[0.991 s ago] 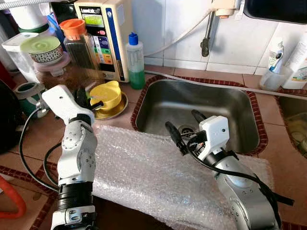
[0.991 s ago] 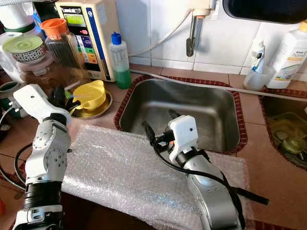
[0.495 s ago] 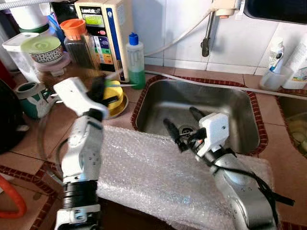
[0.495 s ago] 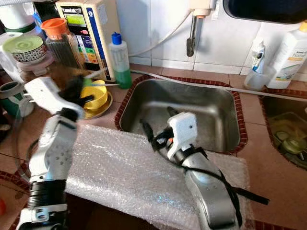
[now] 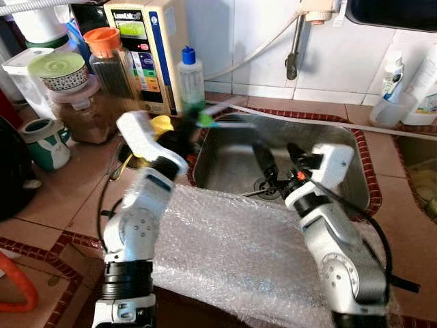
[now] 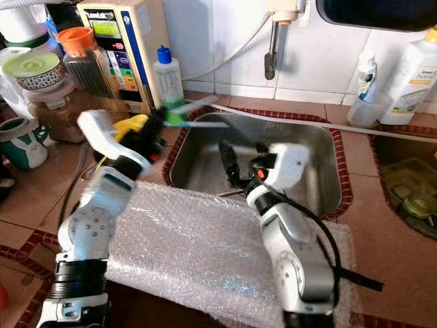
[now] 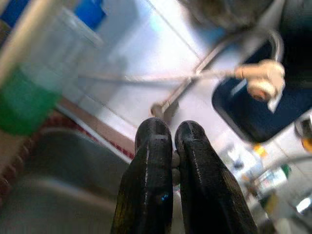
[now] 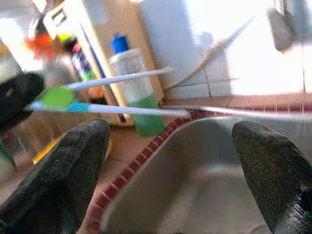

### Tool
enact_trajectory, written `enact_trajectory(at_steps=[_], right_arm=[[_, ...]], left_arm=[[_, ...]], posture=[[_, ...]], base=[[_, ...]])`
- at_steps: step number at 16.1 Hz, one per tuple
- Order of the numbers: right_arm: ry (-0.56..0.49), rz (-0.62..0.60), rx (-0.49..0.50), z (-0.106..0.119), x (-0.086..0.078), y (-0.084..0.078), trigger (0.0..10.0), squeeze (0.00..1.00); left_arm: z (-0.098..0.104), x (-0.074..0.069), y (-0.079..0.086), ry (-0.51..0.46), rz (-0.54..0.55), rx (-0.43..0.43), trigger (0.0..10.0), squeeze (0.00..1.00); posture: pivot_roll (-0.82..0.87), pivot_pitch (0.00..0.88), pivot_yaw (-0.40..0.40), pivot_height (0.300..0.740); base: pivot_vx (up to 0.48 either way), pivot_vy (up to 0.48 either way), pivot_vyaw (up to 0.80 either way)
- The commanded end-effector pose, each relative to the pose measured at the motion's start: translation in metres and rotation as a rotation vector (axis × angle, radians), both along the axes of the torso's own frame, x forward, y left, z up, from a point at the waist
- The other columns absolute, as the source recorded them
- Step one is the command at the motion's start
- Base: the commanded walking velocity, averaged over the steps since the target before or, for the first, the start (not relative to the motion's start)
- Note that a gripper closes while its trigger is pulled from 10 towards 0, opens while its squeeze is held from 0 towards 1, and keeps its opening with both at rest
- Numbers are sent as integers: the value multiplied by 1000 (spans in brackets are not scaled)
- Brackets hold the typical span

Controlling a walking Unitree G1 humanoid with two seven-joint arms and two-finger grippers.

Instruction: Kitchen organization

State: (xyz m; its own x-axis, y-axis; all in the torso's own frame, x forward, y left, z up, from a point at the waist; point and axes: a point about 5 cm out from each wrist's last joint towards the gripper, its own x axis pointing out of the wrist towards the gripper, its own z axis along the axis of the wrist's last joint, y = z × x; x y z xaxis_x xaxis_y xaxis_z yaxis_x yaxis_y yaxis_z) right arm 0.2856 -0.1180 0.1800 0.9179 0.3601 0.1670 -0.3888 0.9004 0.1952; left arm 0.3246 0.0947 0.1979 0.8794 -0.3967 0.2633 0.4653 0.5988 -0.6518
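The left gripper (image 5: 183, 134), fingers pinched on thin utensils (image 6: 194, 113), holds them over the sink (image 5: 355, 198) rim. The right gripper (image 6: 244, 156) waits wide open just beyond, inside the basin. A level, slow handover would suit.

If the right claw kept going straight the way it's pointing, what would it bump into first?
Probably the thin utensils held out by the left gripper; beyond them, the green soap bottle. The right gripper is open; depth is unclear.
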Motion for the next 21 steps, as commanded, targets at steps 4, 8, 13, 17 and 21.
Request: enact_trajectory(at_steps=[4,8,13,17,21], right_arm=[[-126,163,-320,4,-1,7,10000,0],[-212,148,-523,3,6,-1,10000,0],[-303,94,-747,-2,18,1,9882,0],[-323,105,-782,-8,22,10,0,0],[-275,29,-844,-19,28,0,0,0]], left_arm=[[2,-4,-14,-7,-64,39,0,0],[1,-5,-25,-2,-111,73,0,0],[-5,-11,-39,28,-184,105,0,0],[-4,-16,-45,30,-210,105,0,0],[-7,-16,-40,36,-183,130,0,0]], posture=[[7,39,82,740],[7,44,80,740],[7,44,80,740],[12,48,78,740],[10,52,80,740]], base=[[0,0,0],[0,0,0],[0,0,0],[0,0,0],[0,0,0]])
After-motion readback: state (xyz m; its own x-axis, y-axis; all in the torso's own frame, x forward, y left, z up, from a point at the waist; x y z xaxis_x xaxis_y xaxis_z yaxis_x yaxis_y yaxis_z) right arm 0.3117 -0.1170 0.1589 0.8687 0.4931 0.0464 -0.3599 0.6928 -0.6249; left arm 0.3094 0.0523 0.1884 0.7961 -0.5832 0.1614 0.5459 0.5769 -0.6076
